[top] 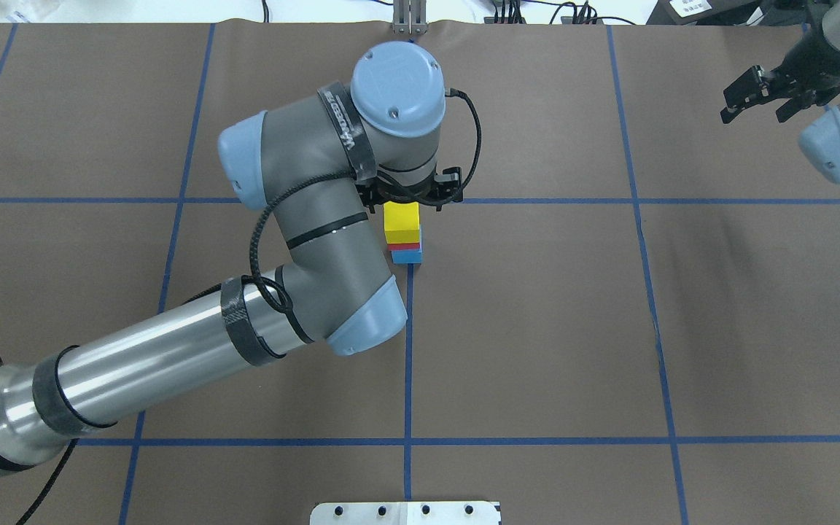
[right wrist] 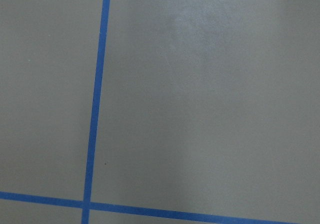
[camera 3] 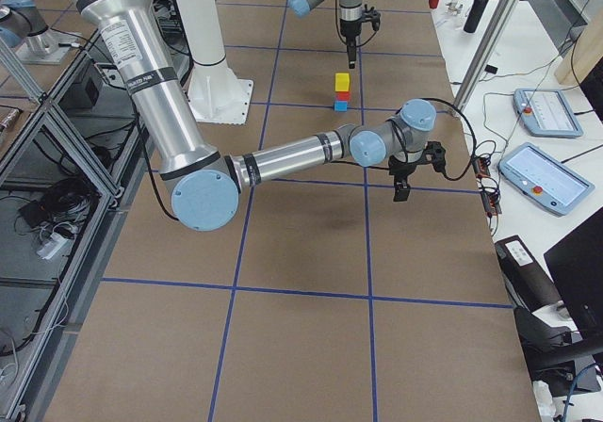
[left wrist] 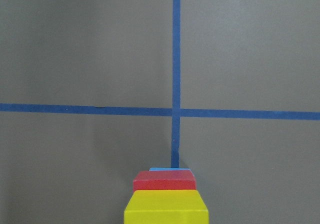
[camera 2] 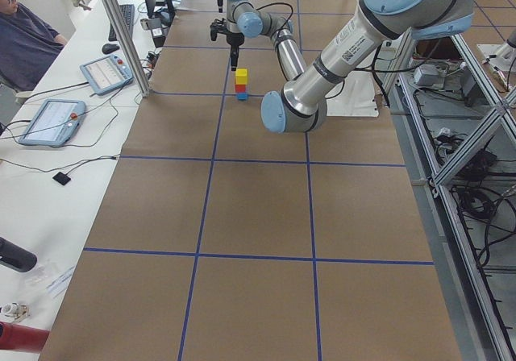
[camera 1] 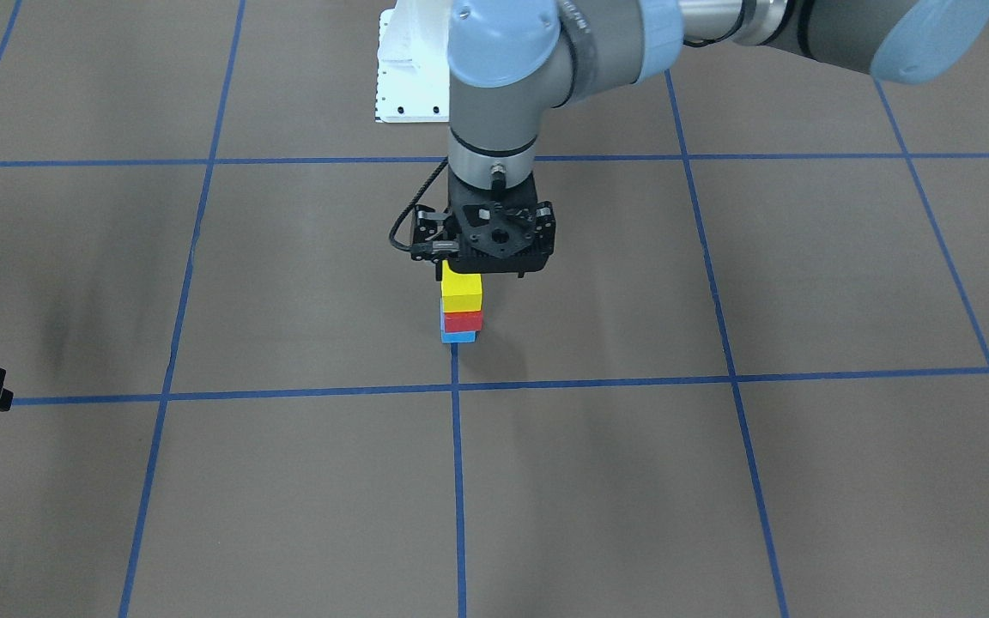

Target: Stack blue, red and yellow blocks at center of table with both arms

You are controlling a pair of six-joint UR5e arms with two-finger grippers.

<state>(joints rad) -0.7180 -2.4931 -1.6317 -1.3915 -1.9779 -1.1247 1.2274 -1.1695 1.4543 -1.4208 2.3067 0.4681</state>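
Observation:
A yellow block (camera 1: 461,293) sits on a red block (camera 1: 463,321), which sits on a blue block (camera 1: 458,336), at the table's centre by a tape crossing. The stack also shows in the overhead view (top: 401,222) and at the bottom of the left wrist view (left wrist: 166,207). My left gripper (camera 2: 232,61) hangs straight above the stack, clear of the yellow block. Its fingers are hidden under the wrist in the closer views, but it is open. My right gripper (top: 755,113) is open and empty, far off at the left edge of the front view.
Blue tape lines (camera 1: 458,481) divide the brown table into squares. The white robot base plate (camera 1: 413,69) lies behind the stack. A side bench with tablets (camera 2: 52,119) and a seated person (camera 2: 24,31) borders the far edge.

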